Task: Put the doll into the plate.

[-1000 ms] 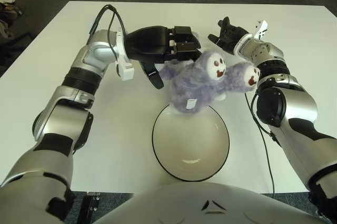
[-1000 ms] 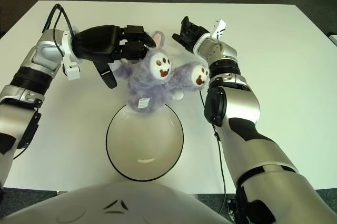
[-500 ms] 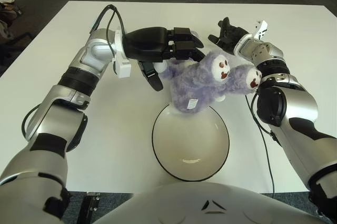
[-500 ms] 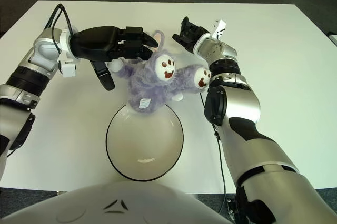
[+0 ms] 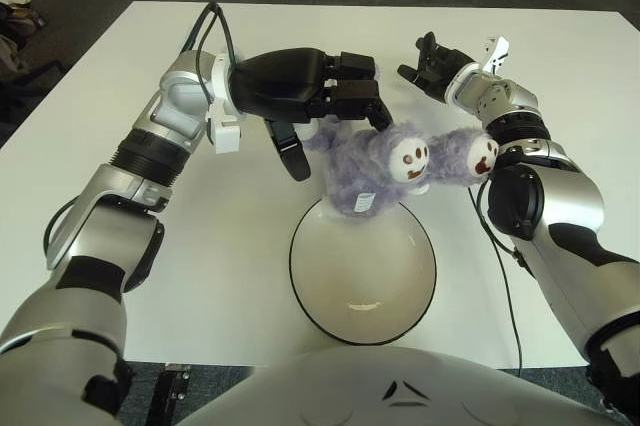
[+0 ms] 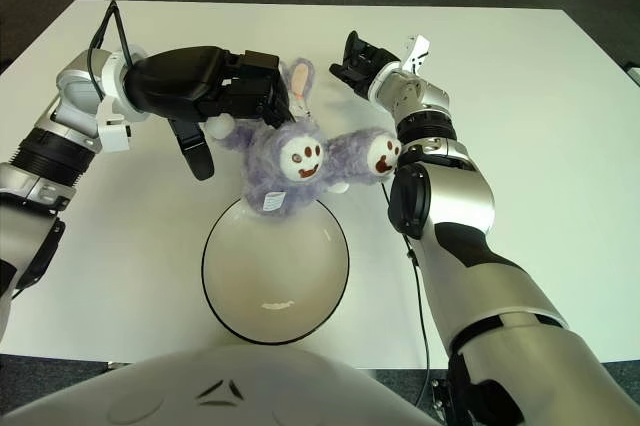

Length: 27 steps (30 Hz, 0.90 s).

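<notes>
Left hand [image 5: 335, 101] touches the purple doll [image 5: 385, 161] at its upper part, and the doll's body rests at the far rim of the plate [image 5: 300, 291], so the plate lies toward the robot; right hand [image 5: 432, 64] shows beyond, holding nothing

dolls: 1 [image 5: 385, 166] | plates: 1 [image 5: 310, 291] | tables: 1 [image 5: 230, 246] | robot hands: 2 — left hand [image 5: 345, 96], right hand [image 5: 432, 64]
</notes>
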Motion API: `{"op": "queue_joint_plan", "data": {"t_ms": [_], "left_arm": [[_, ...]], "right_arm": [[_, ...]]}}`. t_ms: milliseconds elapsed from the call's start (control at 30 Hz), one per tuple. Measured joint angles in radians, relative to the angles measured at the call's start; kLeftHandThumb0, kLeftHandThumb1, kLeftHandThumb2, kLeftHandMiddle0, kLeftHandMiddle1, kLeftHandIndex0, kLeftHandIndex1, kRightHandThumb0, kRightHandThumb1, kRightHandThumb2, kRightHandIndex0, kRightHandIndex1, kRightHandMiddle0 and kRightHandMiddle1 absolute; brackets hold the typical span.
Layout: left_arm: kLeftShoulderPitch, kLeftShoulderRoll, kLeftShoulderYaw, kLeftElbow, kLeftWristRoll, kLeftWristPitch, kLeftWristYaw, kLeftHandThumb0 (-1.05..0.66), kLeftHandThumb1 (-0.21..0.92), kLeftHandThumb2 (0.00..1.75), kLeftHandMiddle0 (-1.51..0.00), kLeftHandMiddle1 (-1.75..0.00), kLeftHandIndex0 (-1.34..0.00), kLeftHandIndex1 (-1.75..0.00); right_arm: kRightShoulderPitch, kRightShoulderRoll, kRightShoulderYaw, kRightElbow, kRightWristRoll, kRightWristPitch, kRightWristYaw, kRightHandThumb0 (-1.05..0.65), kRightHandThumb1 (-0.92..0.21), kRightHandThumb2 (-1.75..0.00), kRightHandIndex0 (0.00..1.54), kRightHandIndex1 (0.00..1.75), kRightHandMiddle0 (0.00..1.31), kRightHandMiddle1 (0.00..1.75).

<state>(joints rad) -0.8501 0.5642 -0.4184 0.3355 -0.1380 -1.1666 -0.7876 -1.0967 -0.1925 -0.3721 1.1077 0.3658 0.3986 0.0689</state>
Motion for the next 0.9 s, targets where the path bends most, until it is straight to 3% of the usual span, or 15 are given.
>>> {"op": "queue_joint_plan", "data": {"t_ms": [100,200,267,433,633,733,800,900], "left_arm": [[0.001,0.001,0.006,-0.016,0.001,0.010,-0.005,-0.50,0.36,1.01,-0.63,-1.74,-0.20,-1.64],[0.001,0.001,0.021,-0.008,0.009,0.006,-0.005,0.14,0.34,1.18,-0.61,-1.72,-0.14,-1.64],[0.003,0.000,0.034,0.007,0.014,0.007,-0.005,0.30,0.33,1.23,-0.61,-1.72,-0.12,-1.64],[0.014,-0.019,0.081,0.060,0.078,0.018,0.027,0.44,0.32,1.30,-0.60,-1.74,-0.04,-1.50],[0.006,-0.087,0.165,0.194,0.300,-0.079,0.130,0.40,0.50,1.05,-0.48,-1.71,-0.01,-1.33],[0.004,-0.111,0.212,0.224,0.430,-0.143,0.193,0.37,0.71,0.73,-0.38,-1.67,0.00,-1.26],[-0.003,-0.118,0.238,0.233,0.512,-0.182,0.234,-0.09,0.50,0.89,-0.20,-1.49,0.00,-1.20],[-0.019,-0.117,0.256,0.248,0.600,-0.219,0.280,-0.27,0.33,1.05,-0.07,-1.28,0.00,-1.14]], "right_arm": [[0.000,0.000,0.008,0.000,-0.006,-0.003,0.011,-0.02,-0.07,-1.40,0.10,1.24,0.04,1.43],[0.000,-0.001,0.019,0.000,-0.016,-0.004,0.029,-0.03,-0.07,-1.40,0.12,1.23,0.05,1.44],[0.000,-0.003,0.027,0.000,-0.025,-0.004,0.041,-0.04,-0.07,-1.39,0.13,1.21,0.06,1.44],[0.000,-0.012,0.042,-0.005,-0.039,-0.003,0.064,-0.08,-0.10,-1.37,0.15,1.13,0.07,1.42],[0.000,-0.012,0.051,-0.021,-0.040,-0.002,0.069,-0.07,-0.10,-1.37,0.14,1.09,0.06,1.40],[0.000,-0.011,0.050,-0.028,-0.039,0.001,0.068,-0.06,-0.10,-1.38,0.14,1.08,0.02,1.37],[0.001,-0.011,0.049,-0.036,-0.039,0.004,0.067,-0.05,-0.09,-1.38,0.14,1.07,0.01,1.36],[0.001,-0.010,0.047,-0.050,-0.038,0.008,0.065,-0.05,-0.08,-1.38,0.15,1.07,0.01,1.36]]}}
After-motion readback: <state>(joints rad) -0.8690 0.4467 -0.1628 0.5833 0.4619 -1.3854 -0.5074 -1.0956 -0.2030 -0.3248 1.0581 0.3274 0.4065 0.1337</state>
